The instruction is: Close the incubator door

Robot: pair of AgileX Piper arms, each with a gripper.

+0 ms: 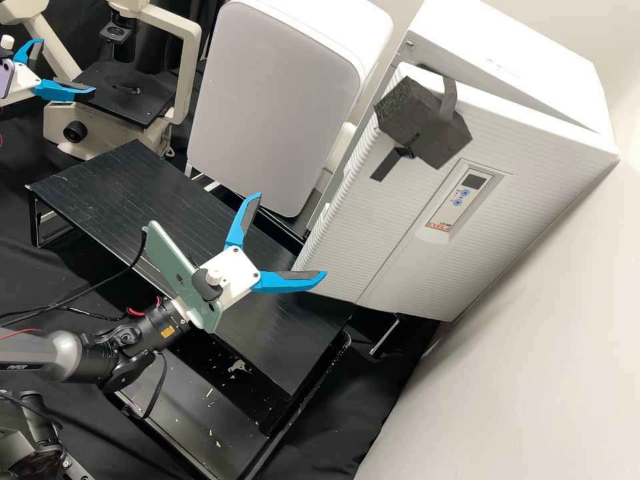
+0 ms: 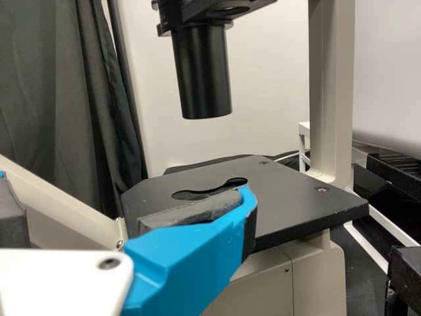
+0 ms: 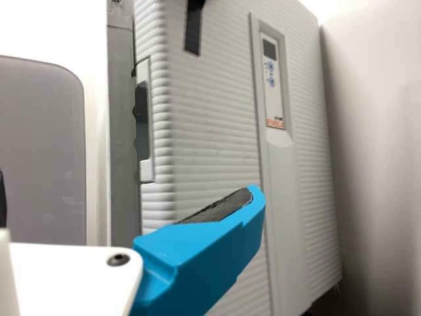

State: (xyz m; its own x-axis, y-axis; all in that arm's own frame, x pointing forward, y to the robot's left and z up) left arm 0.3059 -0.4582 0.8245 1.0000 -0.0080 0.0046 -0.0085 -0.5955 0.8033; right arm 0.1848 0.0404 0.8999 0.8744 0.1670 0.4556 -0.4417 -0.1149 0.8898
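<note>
Your task's thing, the incubator door, fills much of the right half of the high view, and it is ajar: along its top edge, toward the upper right of the frame, a wedge-shaped gap parts it from the incubator's body. That gap narrows toward the corner at the far right. A dark block sits on the door near its top, with a black strap over it, and the control panel is set in the door's face, below and right of the block.

You have the right hand near the middle of the high view, its two blue fingers spread wide with nothing between them. One fingertip overlaps the door's lower left edge in the picture; you can't tell from here whether it touches. In the right wrist view, a finger lies in front of the ribbed door, and a recessed slot shows along the door's edge.

Your left hand is at the upper left of the high view, by the microscope, also wide open and holding nothing. The black worktop slants across the middle, below a white unit with a grey front that stands beside the incubator.
</note>
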